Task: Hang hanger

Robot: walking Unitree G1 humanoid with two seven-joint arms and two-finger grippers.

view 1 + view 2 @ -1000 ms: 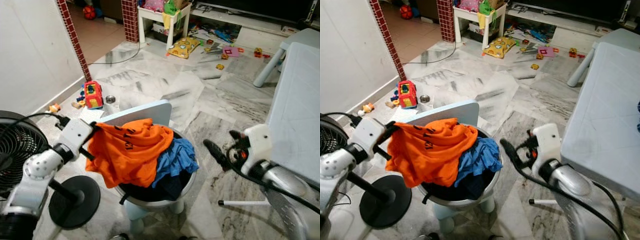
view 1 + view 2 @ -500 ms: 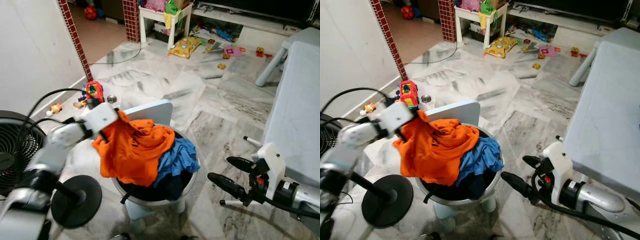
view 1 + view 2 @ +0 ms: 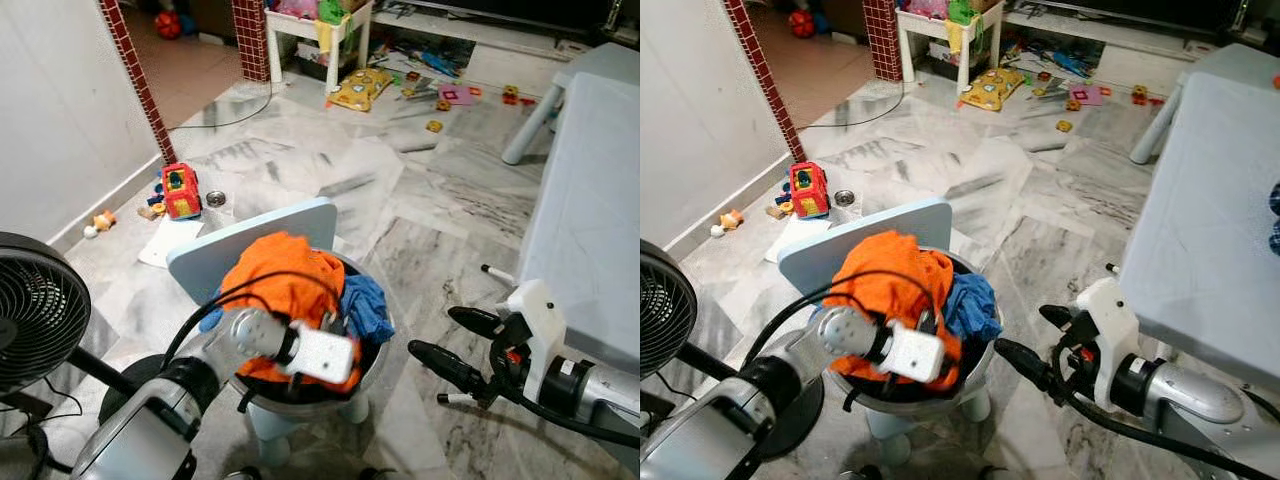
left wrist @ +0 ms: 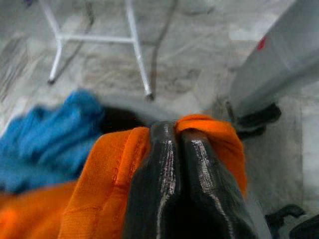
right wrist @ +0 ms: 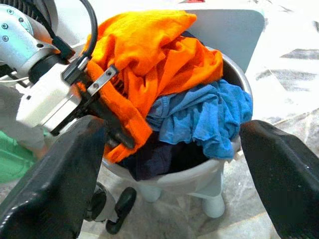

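Left gripper [image 5: 117, 130] pinching a fold of the orange shirt [image 3: 285, 285], fingers [image 4: 172, 164] pressed together with cloth wrapped over both tips; reaching low across the front of the steel basin [image 3: 375, 375]. Right gripper [image 3: 455, 340] hovering beside the basin's right rim, fingers spread wide, holding nothing.

Hanger itself not identifiable anywhere; possibly buried in the laundry, cannot tell. Treating the orange shirt as the working object for now.

Orange shirt lying heaped on top of the pile, lying inside the basin's near edge. Blue garment [image 3: 968, 300] sitting just beside it on the right, touching it, with dark clothing [image 5: 159, 157] underneath. Basin resting on a small stool with a pale blue backrest [image 3: 255, 235] behind the pile.

Suggested handling, judging from this:
- Lifting straight up and slowly, watching for the blue garment dragging along.
- Keeping the pinch tight; grip covering only a thin fold near the hem, likely slipping under the shirt's weight.
- Bringing the right gripper in for a second grip near the collar before carrying anything.
- Avoiding pressing on the rim; basin looking easy to tip off the stool.

Further out: black standing fan [image 3: 35, 305] at the left, close to the left arm's elbow; white table [image 3: 590, 230] at the right; red toy truck [image 3: 180, 190] and scattered toys [image 3: 365, 88] across the marble floor [image 3: 330, 165].
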